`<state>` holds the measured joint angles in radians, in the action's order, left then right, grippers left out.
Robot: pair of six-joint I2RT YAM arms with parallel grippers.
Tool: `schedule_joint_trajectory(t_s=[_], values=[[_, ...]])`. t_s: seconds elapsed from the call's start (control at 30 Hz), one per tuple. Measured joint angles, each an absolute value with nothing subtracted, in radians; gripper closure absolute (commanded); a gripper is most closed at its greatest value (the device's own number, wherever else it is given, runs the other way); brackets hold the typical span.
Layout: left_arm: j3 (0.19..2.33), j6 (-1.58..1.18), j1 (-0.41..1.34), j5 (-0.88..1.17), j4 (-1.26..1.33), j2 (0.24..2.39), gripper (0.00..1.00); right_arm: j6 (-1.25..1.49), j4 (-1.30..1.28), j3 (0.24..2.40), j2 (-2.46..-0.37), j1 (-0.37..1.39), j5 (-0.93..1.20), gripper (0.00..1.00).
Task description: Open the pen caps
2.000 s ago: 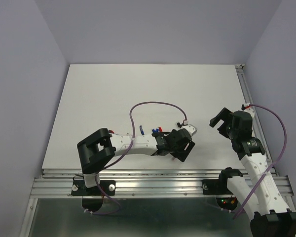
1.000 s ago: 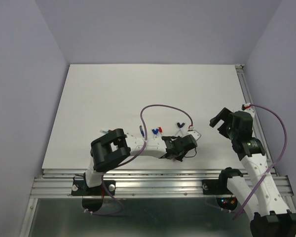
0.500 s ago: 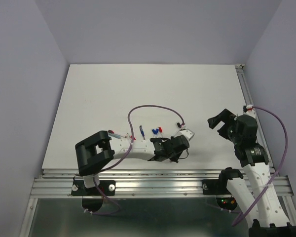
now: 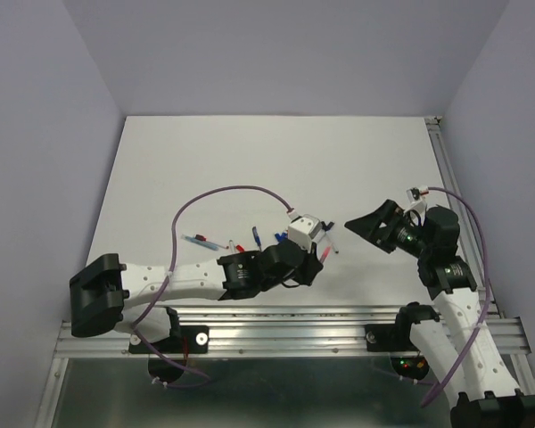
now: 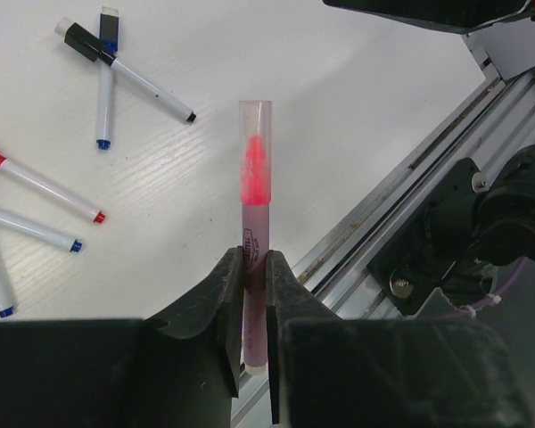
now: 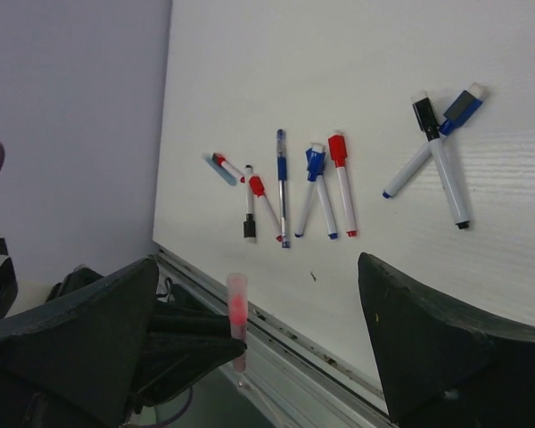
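clear cap (image 5: pixel 255 134) sticks out beyond the left gripper (image 5: pixel 254 267) pinching the pen (image 5: pixel 254 227).

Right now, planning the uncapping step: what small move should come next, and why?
Probably ease the right gripper forward until its open jaws straddle the clear cap, then close. The left gripper is shut on the barrel of the pink pen, holding it tilted with the cap end free. The right jaws stand wide apart facing it, apparently not yet around it.
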<state>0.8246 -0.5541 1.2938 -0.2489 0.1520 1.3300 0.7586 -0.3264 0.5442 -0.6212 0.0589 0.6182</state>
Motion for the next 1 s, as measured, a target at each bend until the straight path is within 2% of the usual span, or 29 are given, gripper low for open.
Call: schedule_joint_trajectory(t_s=[0.43,0.83,0.87,1.0], values=[[0.89,-0.612,1.286,-0.286,0.157,1.388,1.0,0.791,-0.216,0.544,-0.696,0.129,0.617,0.12],[0.967,-0.625,1.266,-0.291,0.157,1.448,1.0,0.807,-0.141,0.545,-0.828,0.277,0.539,0.6],[0.969,-0.632,1.261,-0.29,0.157,1.451,1.0,0.809,-0.14,0.545,-0.828,0.278,0.534,0.72],[0.97,-0.646,1.254,-0.284,0.157,1.46,1.0,0.813,-0.132,0.545,-0.828,0.283,0.526,0.99]])
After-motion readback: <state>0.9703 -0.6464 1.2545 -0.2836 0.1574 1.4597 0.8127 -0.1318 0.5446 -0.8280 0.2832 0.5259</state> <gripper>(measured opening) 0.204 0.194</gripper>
